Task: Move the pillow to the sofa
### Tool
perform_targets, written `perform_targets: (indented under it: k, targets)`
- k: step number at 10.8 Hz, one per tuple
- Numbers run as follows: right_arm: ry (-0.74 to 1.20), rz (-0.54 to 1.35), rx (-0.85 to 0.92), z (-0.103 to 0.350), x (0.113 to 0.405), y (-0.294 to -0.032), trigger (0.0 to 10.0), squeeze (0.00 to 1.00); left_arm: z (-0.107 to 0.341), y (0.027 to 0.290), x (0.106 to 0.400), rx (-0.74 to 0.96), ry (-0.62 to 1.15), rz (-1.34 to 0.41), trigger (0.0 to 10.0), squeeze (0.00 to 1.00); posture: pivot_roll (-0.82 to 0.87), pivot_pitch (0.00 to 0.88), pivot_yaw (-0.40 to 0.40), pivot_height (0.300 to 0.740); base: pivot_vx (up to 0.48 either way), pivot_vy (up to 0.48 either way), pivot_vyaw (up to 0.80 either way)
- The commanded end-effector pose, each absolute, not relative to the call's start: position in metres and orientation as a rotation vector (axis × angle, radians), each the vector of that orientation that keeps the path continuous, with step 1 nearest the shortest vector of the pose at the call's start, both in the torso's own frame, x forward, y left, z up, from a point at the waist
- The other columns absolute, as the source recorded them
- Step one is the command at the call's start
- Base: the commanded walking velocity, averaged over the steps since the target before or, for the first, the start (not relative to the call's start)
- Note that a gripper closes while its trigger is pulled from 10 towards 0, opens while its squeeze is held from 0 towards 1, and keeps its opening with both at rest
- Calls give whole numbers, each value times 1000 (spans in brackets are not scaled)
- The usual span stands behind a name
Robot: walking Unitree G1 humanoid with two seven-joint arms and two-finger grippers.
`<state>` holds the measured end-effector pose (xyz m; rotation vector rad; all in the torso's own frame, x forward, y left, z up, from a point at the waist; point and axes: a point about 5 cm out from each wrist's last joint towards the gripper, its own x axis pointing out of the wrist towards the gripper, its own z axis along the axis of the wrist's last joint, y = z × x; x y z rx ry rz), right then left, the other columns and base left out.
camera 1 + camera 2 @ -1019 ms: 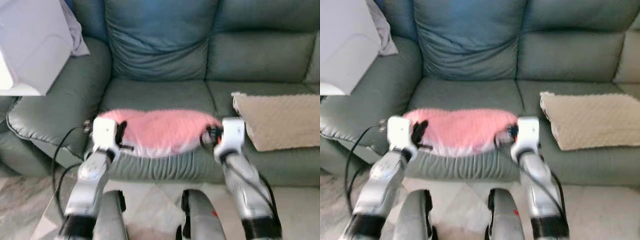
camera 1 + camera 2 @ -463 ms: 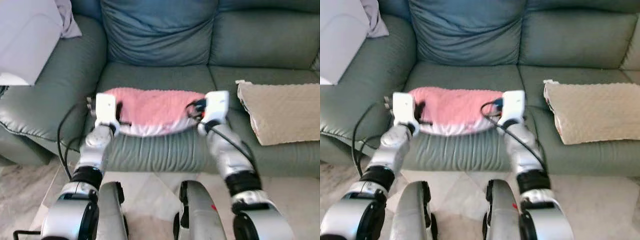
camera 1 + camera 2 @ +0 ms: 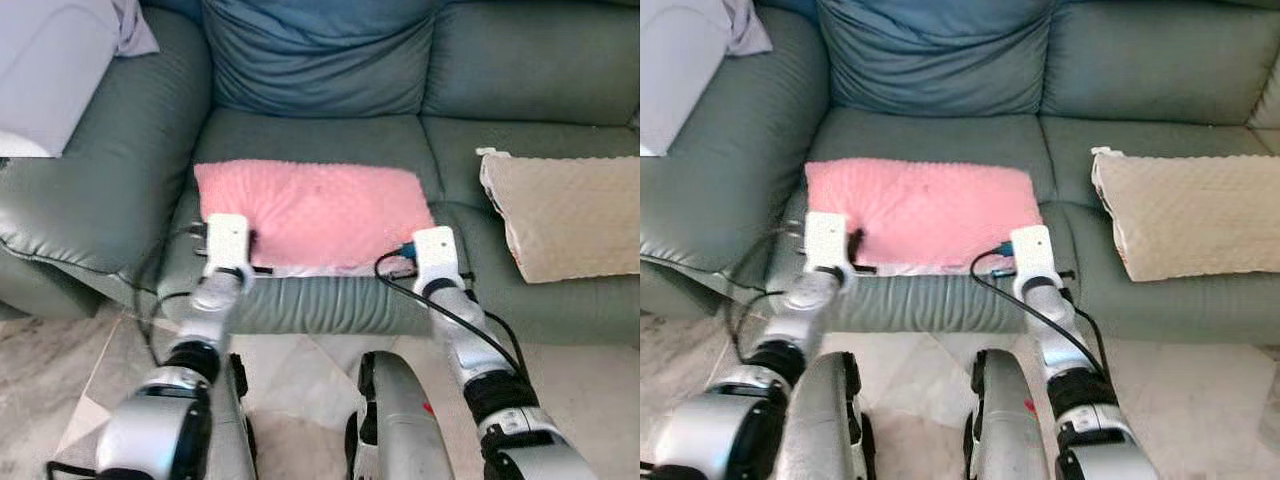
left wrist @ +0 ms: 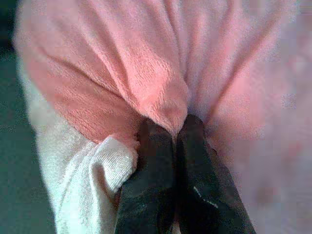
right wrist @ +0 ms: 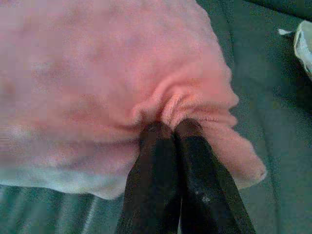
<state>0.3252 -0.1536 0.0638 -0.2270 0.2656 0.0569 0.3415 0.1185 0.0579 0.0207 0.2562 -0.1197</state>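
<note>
The pink fuzzy pillow [image 3: 315, 210] lies flat on the left seat of the grey-green sofa [image 3: 320, 135], its white underside showing along the front edge. My left gripper [image 4: 175, 129] is shut on a fold of pink fabric at the pillow's near left corner [image 3: 245, 245]. At the near right corner [image 3: 405, 255], my right gripper [image 5: 170, 127] is also shut, pinching a bunched ridge of the pillow. Both wrists rest at the seat's front edge.
A beige textured pillow [image 3: 570, 215] lies on the right seat. A blue-green back cushion [image 3: 315, 55] stands behind the pink pillow. A white box [image 3: 45, 70] and a lilac cloth [image 3: 135, 25] sit on the left armrest. Tiled floor [image 3: 300, 365] lies below, with my legs close to the sofa front.
The pillow has gone from bunched between my grippers to lying spread flat on the seat. Both arms have come down to the seat's front edge.
</note>
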Motion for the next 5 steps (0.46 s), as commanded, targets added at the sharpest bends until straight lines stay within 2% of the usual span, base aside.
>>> perform_targets:
  k: [1,5]
  targets:
    - [276,78,-203,58,321,-148,10000,0,41,110,331,30,338,-155,10000,0,-39,235,-33,602,0,0,0]
    - [304,25,-220,55,325,-154,10000,0,46,102,337,28,339,-169,10000,0,-28,225,-30,602,0,0,0]
